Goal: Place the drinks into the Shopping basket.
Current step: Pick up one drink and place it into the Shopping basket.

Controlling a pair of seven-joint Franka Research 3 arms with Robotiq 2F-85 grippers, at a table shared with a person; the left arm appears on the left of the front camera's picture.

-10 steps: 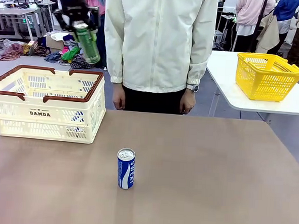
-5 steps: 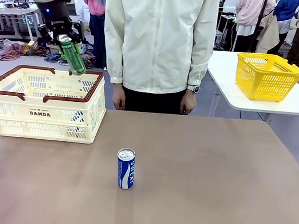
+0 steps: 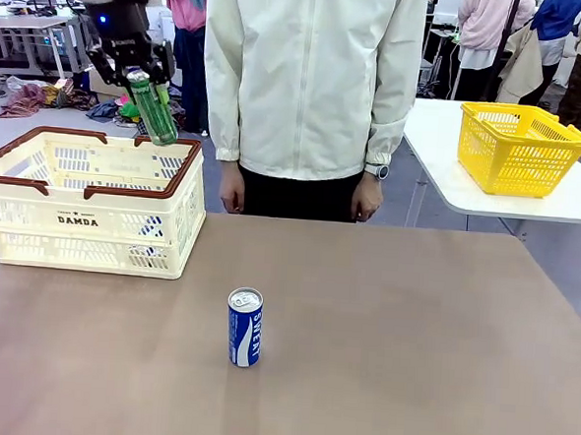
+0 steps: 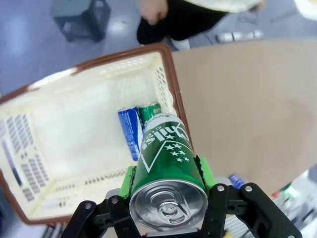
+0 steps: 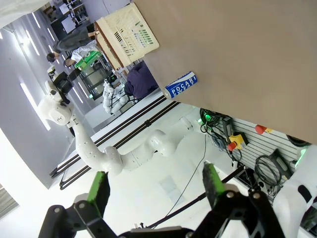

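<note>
My left gripper [image 3: 141, 78] is shut on a green can [image 3: 153, 109], which hangs tilted above the far right corner of the Shopping basket [image 3: 81, 222]. From the left wrist, the green can [image 4: 166, 153] sits between the green pads [image 4: 205, 171], silver top toward the camera. Below it the basket [image 4: 167, 67] holds a blue can [image 4: 130, 133] and another green can [image 4: 149, 111] lying side by side. A blue can [image 3: 244, 327] stands upright on the brown table, in the middle near the front. My right gripper [image 5: 156, 186] is open and holds nothing, off the table's edge, with the blue can [image 5: 181, 85] far off.
A person in a pale jacket [image 3: 309, 81] stands at the table's far edge, hands down at the sides. A yellow basket [image 3: 520, 148] sits on a separate white table [image 3: 441, 177] at the back right. The brown table [image 3: 391, 342] is bare around the blue can.
The left gripper carried the green can to the left and a little lower, from beside the person to above the basket's far right corner. The blue can on the table has not moved.
</note>
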